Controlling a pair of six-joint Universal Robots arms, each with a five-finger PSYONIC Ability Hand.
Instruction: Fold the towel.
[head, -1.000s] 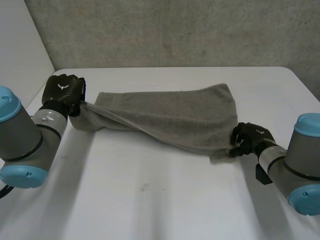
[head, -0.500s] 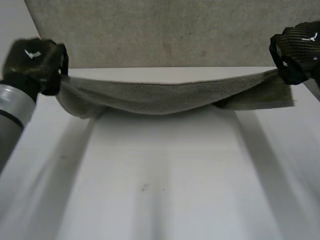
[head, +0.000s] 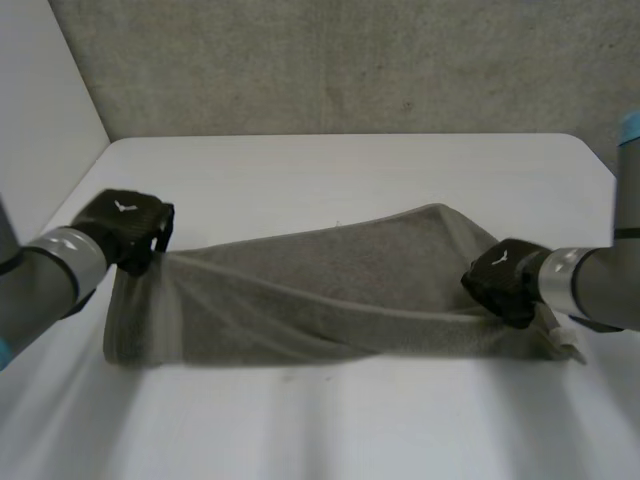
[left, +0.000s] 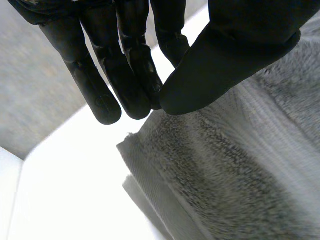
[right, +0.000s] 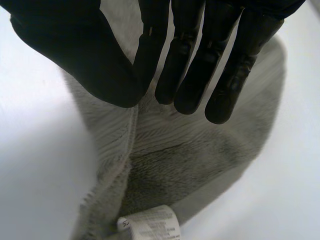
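Both hands hold a grey terry towel (head: 320, 295) stretched low across the middle of the white table (head: 330, 170).
The black left hand (head: 125, 228) pinches the towel's 9 o'clock end between thumb and fingers (left: 125, 80). The black right hand (head: 505, 280) pinches the 3 o'clock end, with a white care label (right: 150, 225) just past its fingertips.

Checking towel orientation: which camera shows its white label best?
The right wrist view: the label lies close up beyond the right hand's fingertips, at the towel's edge. The head view gives it as a small white scrap beside that hand; the left wrist view gives plain pile.
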